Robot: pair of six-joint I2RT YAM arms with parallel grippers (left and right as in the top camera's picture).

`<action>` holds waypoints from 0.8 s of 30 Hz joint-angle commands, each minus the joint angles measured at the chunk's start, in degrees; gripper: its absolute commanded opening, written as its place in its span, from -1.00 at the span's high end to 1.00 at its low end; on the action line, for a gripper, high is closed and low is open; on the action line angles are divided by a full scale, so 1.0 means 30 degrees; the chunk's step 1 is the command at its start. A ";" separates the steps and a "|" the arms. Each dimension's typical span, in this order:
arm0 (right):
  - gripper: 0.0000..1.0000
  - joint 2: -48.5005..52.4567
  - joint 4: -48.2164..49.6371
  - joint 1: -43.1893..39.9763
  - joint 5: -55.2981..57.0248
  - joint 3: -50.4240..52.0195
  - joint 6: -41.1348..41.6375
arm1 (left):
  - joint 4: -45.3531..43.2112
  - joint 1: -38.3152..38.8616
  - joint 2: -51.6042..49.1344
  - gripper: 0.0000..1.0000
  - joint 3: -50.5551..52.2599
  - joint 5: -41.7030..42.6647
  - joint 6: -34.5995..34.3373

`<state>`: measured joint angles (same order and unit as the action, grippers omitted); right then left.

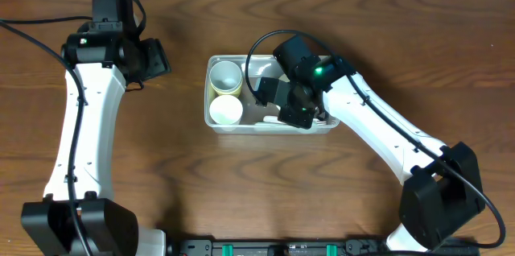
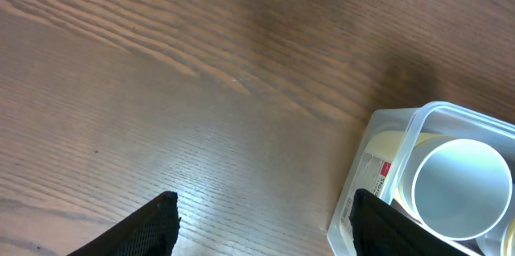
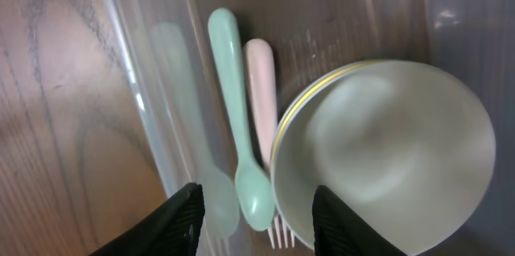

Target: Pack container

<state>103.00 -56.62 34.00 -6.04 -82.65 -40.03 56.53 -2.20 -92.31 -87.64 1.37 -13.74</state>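
The clear rectangular container (image 1: 211,95) sits mid-table. It holds a yellowish cup (image 1: 226,79) and a white cup (image 1: 226,112) at its left end. My right gripper (image 1: 296,111) hovers over the right end, open and empty. In the right wrist view (image 3: 256,208) it is above a green spoon (image 3: 233,103), a pink fork (image 3: 259,95) and a stack of bowls (image 3: 386,151) inside the container (image 3: 133,63). My left gripper (image 1: 157,57) is open and empty over bare table left of the container; its wrist view (image 2: 261,224) shows the container corner (image 2: 362,175) and white cup (image 2: 463,187).
The wooden table (image 1: 161,167) surrounds the container. The right arm's cable (image 1: 261,43) loops above the container's far rim. The arm bases stand at the front edge.
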 commanded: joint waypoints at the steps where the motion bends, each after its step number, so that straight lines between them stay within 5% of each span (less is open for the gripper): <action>1: 0.14 0.0029 0.0612 0.0160 -0.0299 -0.0022 -0.0015 | 0.0066 -0.0029 -0.0095 -0.38 0.0066 0.0051 -0.0175; 7: -0.02 -0.0561 0.6368 -0.0102 0.3053 -0.0058 0.6295 | 0.0058 -0.0029 -0.0095 -0.38 0.0066 0.0051 -0.0175; 10: -0.61 -0.1370 0.9041 -0.0969 0.6054 -0.0080 1.1074 | 0.0044 -0.0029 -0.0095 -0.40 0.0066 0.0051 -0.0117; 13: -0.89 -0.2237 0.9806 -0.2681 0.6003 -0.0080 1.4513 | -0.0197 0.0022 -0.0095 -0.55 0.0066 0.0051 0.1217; 16: -0.98 -0.2827 0.9326 -0.5428 0.4517 -0.0080 1.7653 | -0.0532 0.0277 -0.0095 -0.68 0.0066 0.0051 0.2907; 20: -0.99 -0.2885 0.8575 -0.8386 0.1676 -0.0080 1.8433 | -0.1137 0.0736 -0.0095 -0.99 0.0066 0.0051 0.3723; 24: -0.99 -0.2907 0.8182 -1.0703 0.1341 -0.0073 1.8411 | -0.1137 0.0750 -0.0095 -0.96 0.0066 0.0036 0.3716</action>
<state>94.78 -31.68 4.51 1.72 -82.65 11.29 53.08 0.19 -92.31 -87.64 1.43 -4.56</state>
